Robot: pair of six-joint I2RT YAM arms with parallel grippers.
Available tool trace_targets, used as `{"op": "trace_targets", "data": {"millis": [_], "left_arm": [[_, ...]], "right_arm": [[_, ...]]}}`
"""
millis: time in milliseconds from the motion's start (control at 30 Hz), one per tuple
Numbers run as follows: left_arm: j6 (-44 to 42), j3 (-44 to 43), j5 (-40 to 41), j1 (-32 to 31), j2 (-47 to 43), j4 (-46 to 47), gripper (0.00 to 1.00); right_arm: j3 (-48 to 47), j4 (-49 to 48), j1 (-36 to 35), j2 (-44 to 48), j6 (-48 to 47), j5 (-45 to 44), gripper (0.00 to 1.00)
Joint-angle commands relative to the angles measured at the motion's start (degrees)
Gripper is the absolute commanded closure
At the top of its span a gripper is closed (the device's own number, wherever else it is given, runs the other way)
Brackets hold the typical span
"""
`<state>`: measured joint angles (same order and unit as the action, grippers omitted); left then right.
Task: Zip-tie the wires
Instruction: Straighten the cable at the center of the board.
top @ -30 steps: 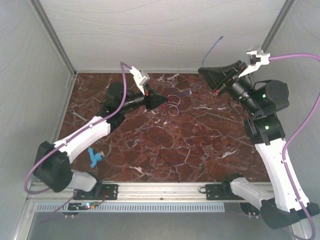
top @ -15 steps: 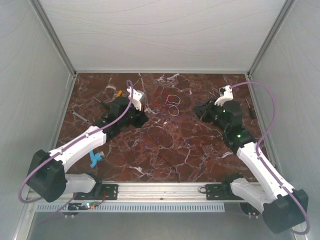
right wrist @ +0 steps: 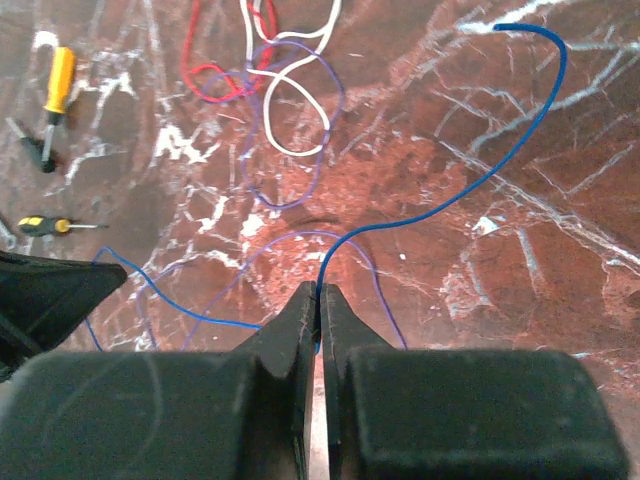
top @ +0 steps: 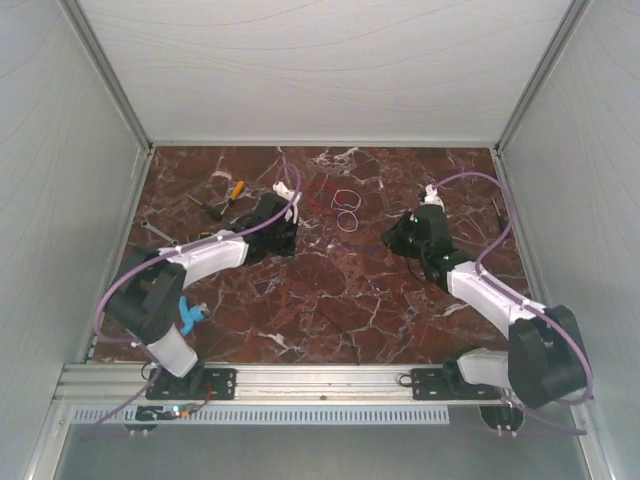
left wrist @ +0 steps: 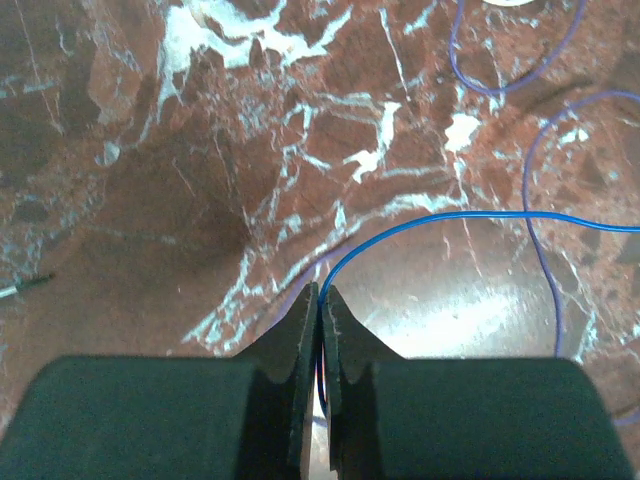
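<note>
Change: both arms down from raised poses, low at the table (top: 330,300) | Wires (top: 345,210): far-centre, between grippers, loop cluster's long axis roughly 12–6 | Left gripper (left wrist: 320,296): pinched shut on blue strand (left wrist: 450,215) | Right gripper (right wrist: 318,292): likewise pinched on blue strand, free tip toward 1 o'clock | Meaning: strands being gathered, no tie seen.

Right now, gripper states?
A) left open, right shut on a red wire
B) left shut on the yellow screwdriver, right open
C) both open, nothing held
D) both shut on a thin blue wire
D: the left gripper and the right gripper each have their fingertips pressed together, with a blue wire coming out from between them.
</note>
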<state>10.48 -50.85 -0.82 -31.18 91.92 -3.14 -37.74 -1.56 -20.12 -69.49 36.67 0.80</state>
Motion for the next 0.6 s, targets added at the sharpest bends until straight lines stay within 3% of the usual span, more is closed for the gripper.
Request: {"op": "trace_targets", "data": {"millis": [0, 267, 567], "left_arm": [[-1.1, -6.6, 2.9, -0.2, 5.3, 2.0, 1.00], [-0.9, -11.1, 2.3, -0.3, 14.1, 0.4, 1.00], [2.3, -0.3, 6.2, -0.2, 11.0, 0.5, 1.00]], "right_arm": [[-0.2, -5.3, 0.5, -5.0, 1.2, -3.5, 1.00], [-2.5, -6.5, 1.7, -16.3, 0.9, -1.4, 1.00], [1.5, -6.7, 0.8, -16.1, 1.5, 1.9, 1.00]]}}
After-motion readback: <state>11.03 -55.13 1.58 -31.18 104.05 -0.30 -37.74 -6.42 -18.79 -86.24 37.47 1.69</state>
